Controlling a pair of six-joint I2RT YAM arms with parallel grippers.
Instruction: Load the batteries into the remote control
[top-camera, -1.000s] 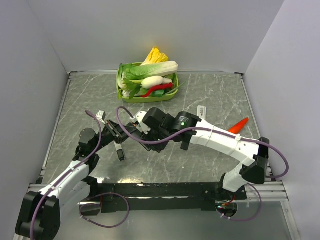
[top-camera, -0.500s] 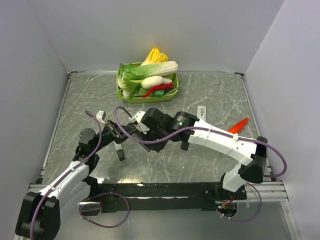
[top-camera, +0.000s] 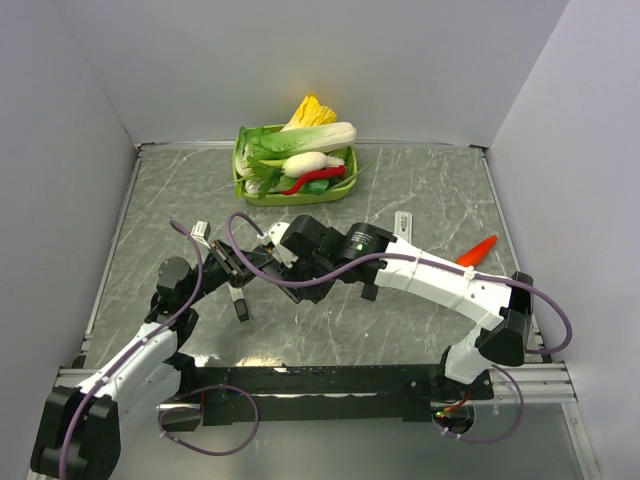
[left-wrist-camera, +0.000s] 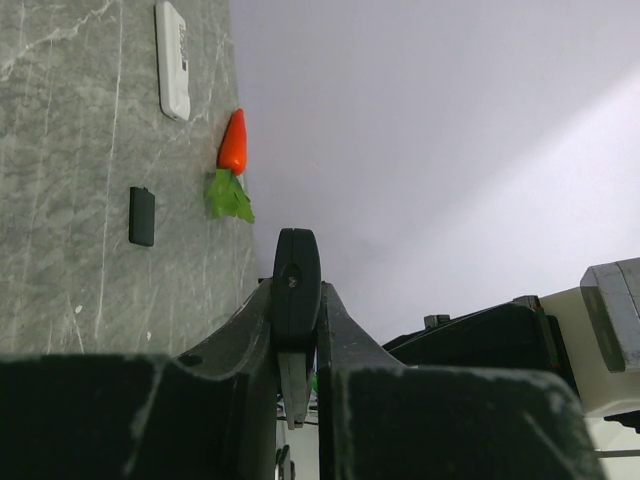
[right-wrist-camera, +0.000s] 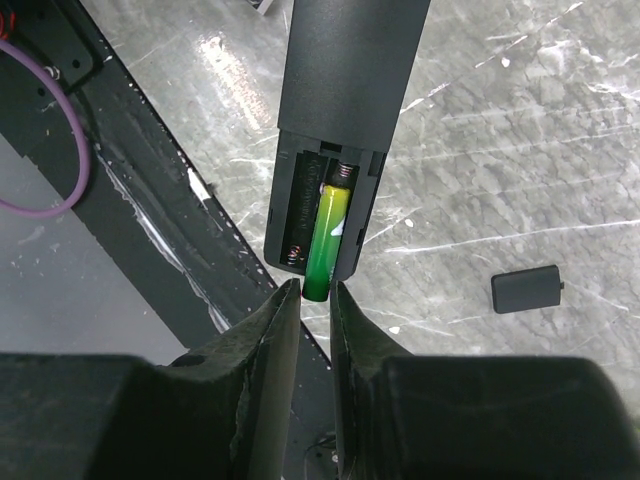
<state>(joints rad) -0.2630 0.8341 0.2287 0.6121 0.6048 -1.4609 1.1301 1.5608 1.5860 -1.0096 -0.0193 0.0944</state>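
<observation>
**Step in hand:** seating the first cell in the open bay.

- Right gripper (right-wrist-camera: 315, 295): jaws narrowed almost together, nipping the near end of the battery (right-wrist-camera: 326, 235).
- Battery: green. It lies straight ahead of the right fingertips in the right-hand slot of the bay. Its far end is against the spring and its near end sits at the bay's lip, seemingly not fully down.
- Remote (right-wrist-camera: 350, 70): black, back upward, bay uncovered, reaching away from the right gripper.
- Left slot (right-wrist-camera: 297, 215): empty.
- Left gripper (left-wrist-camera: 297, 330): fully closed on the remote, clamping it edge-on between the fingers.
- Cover (right-wrist-camera: 527, 288): small black plate on the table, off to the right of the right gripper and apart from the remote.
- White remote (left-wrist-camera: 172, 60) and carrot (left-wrist-camera: 232, 140): well ahead of the left gripper, untouched.
- Basket (top-camera: 240, 185): holds vegetables, far beyond both grippers.

**Next move calls for:**
- Push the cell lengthwise against the spring.
- Tip its near end down into the slot.
- Let go only once it holds.
- The left grip must stay rigid throughout. A skewed push could pop the cell out.
- Second cell and cover remain to be done.

**Change from a second ago:**
- The right forearm has edged slightly towards the left gripper.
- The right jaws have drawn in a little.
- Left arm, remote and table items are unmoved.
</observation>
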